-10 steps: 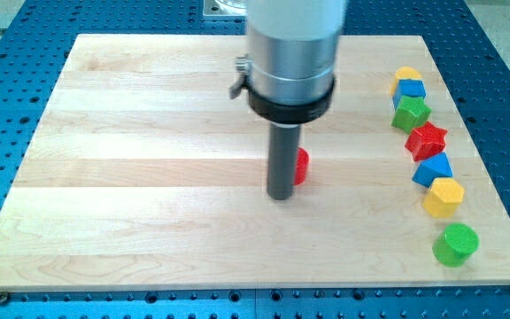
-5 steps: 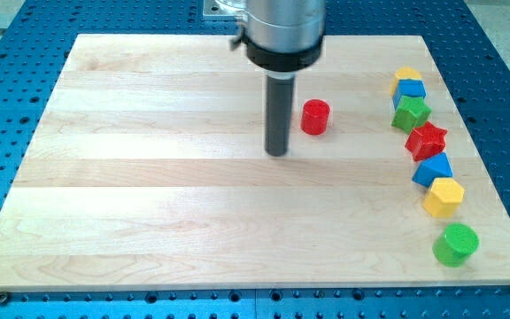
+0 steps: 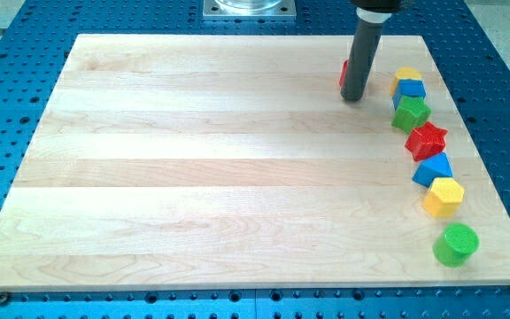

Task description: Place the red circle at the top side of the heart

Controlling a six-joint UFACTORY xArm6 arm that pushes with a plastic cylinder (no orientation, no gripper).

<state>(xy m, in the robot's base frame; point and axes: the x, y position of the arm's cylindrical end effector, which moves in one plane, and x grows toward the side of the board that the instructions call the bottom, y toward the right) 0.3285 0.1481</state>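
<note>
The red circle is near the view's top right, mostly hidden behind my rod; only a red sliver shows on the rod's left. My tip rests on the board right against it, just left of the block column. The yellow heart sits at the top of that column, to the right of my tip, partly covered by a blue block.
Down the view's right edge run a green block, a red star, a blue block, a yellow hexagon and a green circle. The wooden board lies on a blue perforated table.
The red circle has moved up and to the right, from the board's middle toward the yellow heart. My tip followed it up and right and now covers most of it.
</note>
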